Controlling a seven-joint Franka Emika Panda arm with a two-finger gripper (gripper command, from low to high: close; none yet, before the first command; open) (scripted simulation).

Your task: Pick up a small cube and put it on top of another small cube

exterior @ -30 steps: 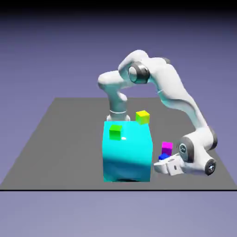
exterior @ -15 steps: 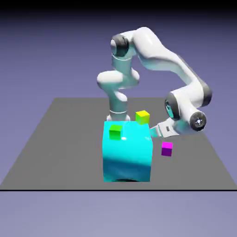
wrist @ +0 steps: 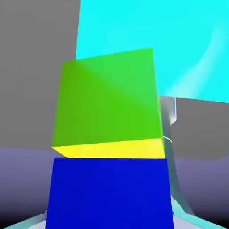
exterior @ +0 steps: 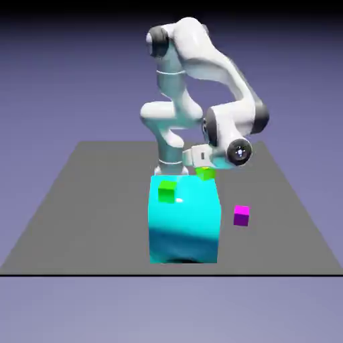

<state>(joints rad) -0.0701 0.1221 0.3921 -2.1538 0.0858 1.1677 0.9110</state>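
Blue cube (wrist: 109,192) is held just above the yellow cube (wrist: 107,105), not yet stacked. Gripper (exterior: 195,157) hangs over them; you can't see the jaws clearly, but release is still to come. Lowering, release and retreat left.

Matt blue cube (wrist: 109,192); seemingly glossy cyan block (exterior: 184,218).

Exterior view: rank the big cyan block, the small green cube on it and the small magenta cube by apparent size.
1. Big cyan block, by far the largest.
2-3. Small green cube and small magenta cube: they look alike, so no ranking.
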